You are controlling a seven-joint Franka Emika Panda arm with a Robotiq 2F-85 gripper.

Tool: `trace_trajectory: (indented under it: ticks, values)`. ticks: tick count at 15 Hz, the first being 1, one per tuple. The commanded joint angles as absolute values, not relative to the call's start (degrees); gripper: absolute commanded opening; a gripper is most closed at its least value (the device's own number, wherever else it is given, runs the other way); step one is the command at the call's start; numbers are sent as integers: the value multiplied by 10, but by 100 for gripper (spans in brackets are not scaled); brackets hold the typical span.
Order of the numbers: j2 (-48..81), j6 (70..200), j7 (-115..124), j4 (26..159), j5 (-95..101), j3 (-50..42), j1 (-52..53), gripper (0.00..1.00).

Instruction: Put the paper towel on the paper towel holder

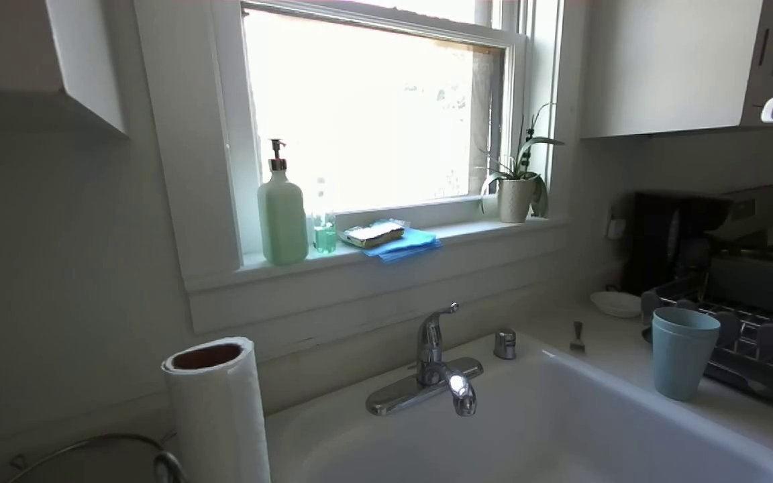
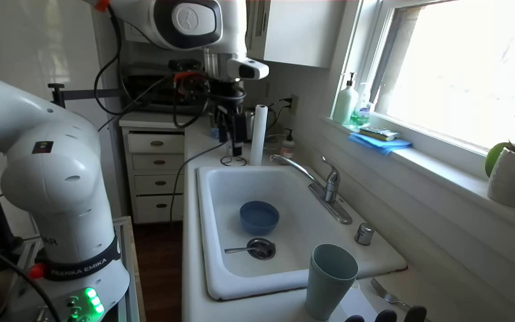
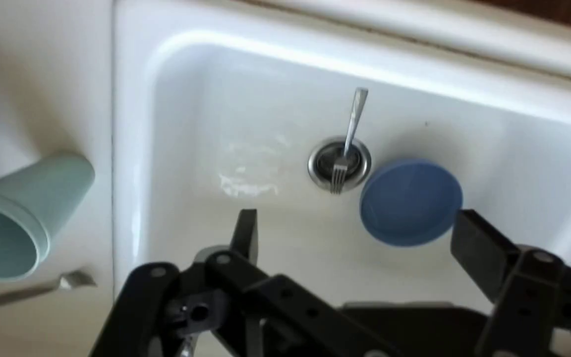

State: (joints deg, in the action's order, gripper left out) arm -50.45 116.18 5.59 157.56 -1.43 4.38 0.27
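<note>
Beyond the far end of the sink (image 2: 257, 286), as seen in an exterior view, the paper towel (image 2: 258, 136) is stood upright on the surface (image 2: 191, 223); its brown core (image 1: 207, 357) is exposed at the top in an exterior view. At that same end of the sink, a looped wire stand (image 2: 234, 161) is noted just beside the paper towel; whether the two are in contact cannot be determined. The end effector (image 3: 356, 233) is pointed downward and is seen over the sink in the wrist view, its fingers (image 3: 245, 233) spread well apart. In an exterior view it is seen next to the paper towel, though the separation in depth cannot be judged. Inside the sink, a fork (image 3: 348, 144) is laid with its head across the drain (image 3: 326, 158), and a blue bowl (image 3: 412, 203) is placed just beside the drain. At the end of the sink opposite the paper towel, a pale green cup (image 3: 57, 193) is stood upright, with a second fork (image 3: 23, 292) laid near it. On the window side of the sink, a chrome faucet (image 2: 331, 185) is mounted. Above the sink, a green pump bottle (image 1: 283, 218), blue cloths (image 1: 406, 245) and a potted plant (image 1: 515, 198) are carried by the windowsill (image 1: 467, 231).
</note>
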Motion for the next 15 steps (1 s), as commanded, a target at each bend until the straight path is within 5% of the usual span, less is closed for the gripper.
trace_trajectory:
  ticks: [1, 7, 15]
  values:
    - [-458, 1296, 78, 1541, -35, 63, 20, 100]
    - [-301, 1502, 75, 1452, -104, 81, 97, 100]
    - [-205, 1524, 66, 1370, -93, 93, 130, 100]
